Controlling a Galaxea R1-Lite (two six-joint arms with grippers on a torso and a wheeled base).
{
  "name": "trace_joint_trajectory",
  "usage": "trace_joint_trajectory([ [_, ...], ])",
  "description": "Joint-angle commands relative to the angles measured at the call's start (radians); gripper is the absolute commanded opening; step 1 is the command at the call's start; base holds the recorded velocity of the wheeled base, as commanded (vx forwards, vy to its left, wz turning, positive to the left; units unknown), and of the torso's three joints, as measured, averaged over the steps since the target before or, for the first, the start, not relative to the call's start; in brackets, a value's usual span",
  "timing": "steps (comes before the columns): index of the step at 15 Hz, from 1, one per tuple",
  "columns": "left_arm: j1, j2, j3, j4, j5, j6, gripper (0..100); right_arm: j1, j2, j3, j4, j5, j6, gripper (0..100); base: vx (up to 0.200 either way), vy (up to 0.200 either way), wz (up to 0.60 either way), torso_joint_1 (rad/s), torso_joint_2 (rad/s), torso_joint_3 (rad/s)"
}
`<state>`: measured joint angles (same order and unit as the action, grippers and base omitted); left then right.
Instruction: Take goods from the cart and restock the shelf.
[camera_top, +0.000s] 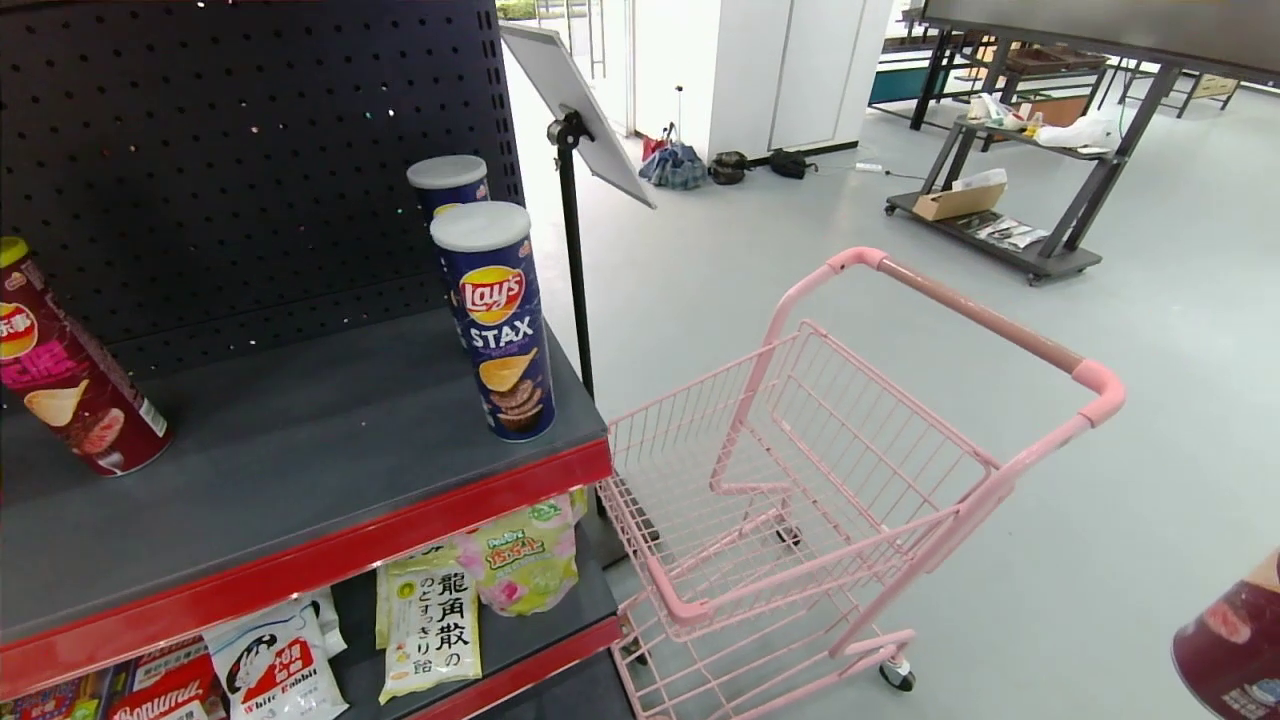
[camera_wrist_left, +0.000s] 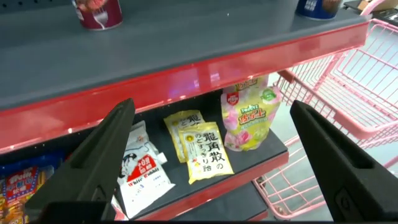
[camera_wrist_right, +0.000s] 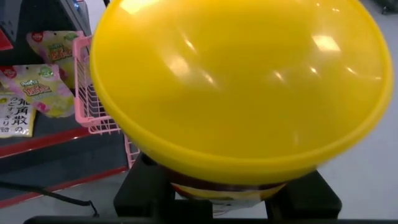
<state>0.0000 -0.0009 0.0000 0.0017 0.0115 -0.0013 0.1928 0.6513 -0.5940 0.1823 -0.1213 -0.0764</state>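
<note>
Maroon, yellow-lidded chip can (camera_wrist_right: 236, 81) clamped in the right end effector (camera_wrist_right: 227, 194).

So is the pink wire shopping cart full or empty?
Empty. The pink wire shopping cart holds nothing; grey floor shows through its basket and lower rack.

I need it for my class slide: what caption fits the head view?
Pink cart beside the shelf with two blue cans and a red can; held can at bottom right.
</note>
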Motion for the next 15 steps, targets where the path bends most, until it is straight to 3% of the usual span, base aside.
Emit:
trace_joint_trajectory([
  [1,0.000,0.001,0.000,0.000,0.001,0.000,100,0.001,0.019,-0.001,0.000,0.000,0.000,0,0.000,0.000,0.00,0.178,-0.40,-0.246],
  [5,0.000,0.001,0.000,0.000,-0.001,0.000,100,-0.001,0.018,0.005,0.000,-0.003,0.000,0,0.000,0.000,0.00,0.080,-0.19,-0.110],
  [15,0.000,0.001,0.000,0.000,-0.001,0.001,100,-0.001,-0.027,0.045,0.000,-0.001,-0.034,0,0.000,0.000,0.60,0.006,0.00,-0.004],
])
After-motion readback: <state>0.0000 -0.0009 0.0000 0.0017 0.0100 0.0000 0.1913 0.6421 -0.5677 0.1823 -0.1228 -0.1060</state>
